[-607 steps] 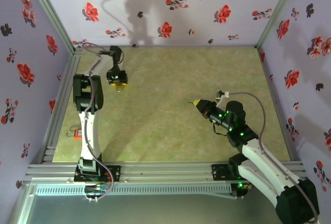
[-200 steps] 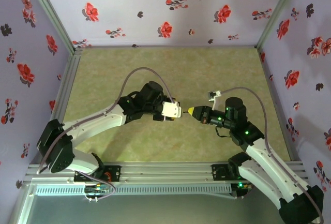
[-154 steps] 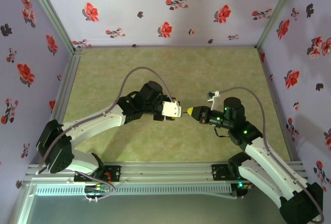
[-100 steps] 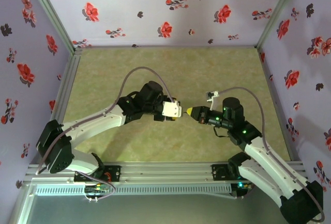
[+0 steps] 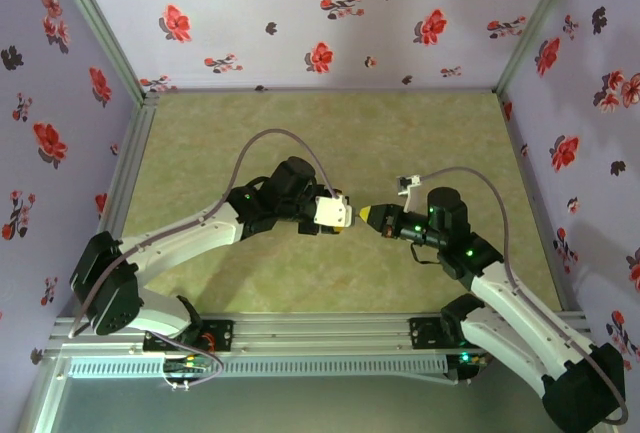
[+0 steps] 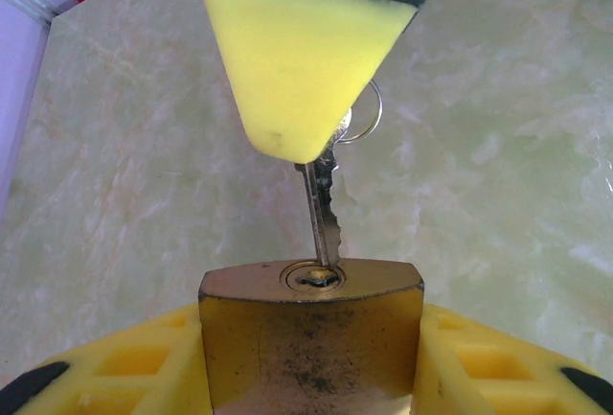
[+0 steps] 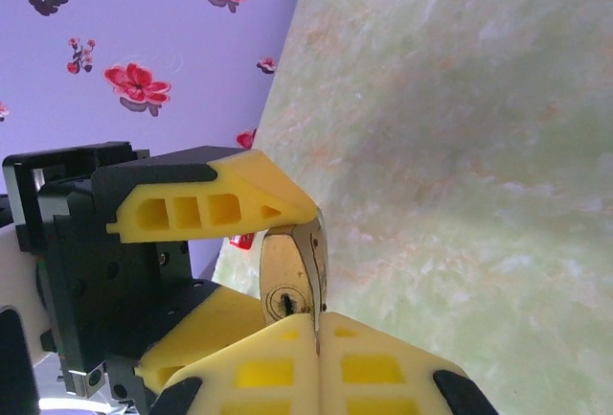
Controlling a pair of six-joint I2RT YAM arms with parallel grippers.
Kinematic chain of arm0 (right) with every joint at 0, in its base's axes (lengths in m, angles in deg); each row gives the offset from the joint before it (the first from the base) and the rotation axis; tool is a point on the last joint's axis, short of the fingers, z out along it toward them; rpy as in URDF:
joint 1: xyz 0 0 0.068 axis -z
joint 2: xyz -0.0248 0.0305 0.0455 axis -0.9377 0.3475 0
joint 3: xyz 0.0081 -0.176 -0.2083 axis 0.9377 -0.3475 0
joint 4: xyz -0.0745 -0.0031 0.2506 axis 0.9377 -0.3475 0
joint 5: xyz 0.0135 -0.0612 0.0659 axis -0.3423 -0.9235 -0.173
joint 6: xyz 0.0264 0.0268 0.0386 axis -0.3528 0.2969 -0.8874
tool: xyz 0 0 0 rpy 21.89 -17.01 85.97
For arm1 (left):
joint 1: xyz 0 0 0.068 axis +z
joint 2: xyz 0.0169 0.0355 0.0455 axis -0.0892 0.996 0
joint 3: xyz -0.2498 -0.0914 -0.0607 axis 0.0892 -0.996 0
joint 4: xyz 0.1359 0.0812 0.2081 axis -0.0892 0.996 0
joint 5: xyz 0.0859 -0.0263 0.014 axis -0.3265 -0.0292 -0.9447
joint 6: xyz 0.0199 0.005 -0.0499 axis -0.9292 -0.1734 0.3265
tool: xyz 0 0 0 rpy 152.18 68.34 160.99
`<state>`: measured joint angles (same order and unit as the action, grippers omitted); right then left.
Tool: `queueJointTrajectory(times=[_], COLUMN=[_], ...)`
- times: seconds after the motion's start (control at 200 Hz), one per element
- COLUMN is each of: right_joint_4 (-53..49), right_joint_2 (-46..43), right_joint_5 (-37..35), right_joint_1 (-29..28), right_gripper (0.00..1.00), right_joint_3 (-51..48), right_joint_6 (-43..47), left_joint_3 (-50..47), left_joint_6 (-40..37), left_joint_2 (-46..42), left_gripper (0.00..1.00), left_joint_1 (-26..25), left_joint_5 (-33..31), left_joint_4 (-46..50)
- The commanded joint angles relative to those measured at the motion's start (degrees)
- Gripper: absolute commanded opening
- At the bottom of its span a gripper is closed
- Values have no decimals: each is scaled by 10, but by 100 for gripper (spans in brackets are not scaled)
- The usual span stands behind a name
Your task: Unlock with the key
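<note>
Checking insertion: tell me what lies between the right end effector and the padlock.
The key, its blade running from the right end effector to the keyhole of the padlock, in the left wrist view.

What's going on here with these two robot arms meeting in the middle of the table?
The left gripper holds a brass padlock between its fingers, above the table, with the keyway facing the other arm. The right gripper is shut on a small key, whose tip sits at the keyway while most of the blade is outside. The key is not fully in, so the unlocking is not yet done.
</note>
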<state>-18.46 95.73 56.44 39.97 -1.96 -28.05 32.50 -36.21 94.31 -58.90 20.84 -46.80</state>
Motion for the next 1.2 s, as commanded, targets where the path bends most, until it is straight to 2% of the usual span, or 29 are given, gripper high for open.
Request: queueJointTrajectory(times=[0.0, 0.995, 1.195], right_joint_4=[17, 37, 37], right_joint_2=[3, 44, 53], right_joint_5=[-15, -21, -35], right_joint_1=[-5, -44, -66], right_gripper=[0, 0, 0], right_joint_3=[-7, -4, -13], right_joint_6=[9, 29, 79], left_joint_3=[24, 55, 83], left_joint_6=[10, 41, 66], left_joint_2=[-7, 17, 15], left_gripper=[0, 0, 0], left_joint_1=[-7, -7, -7], left_joint_5=[19, 31, 79], left_joint_4=[-25, -10, 3])
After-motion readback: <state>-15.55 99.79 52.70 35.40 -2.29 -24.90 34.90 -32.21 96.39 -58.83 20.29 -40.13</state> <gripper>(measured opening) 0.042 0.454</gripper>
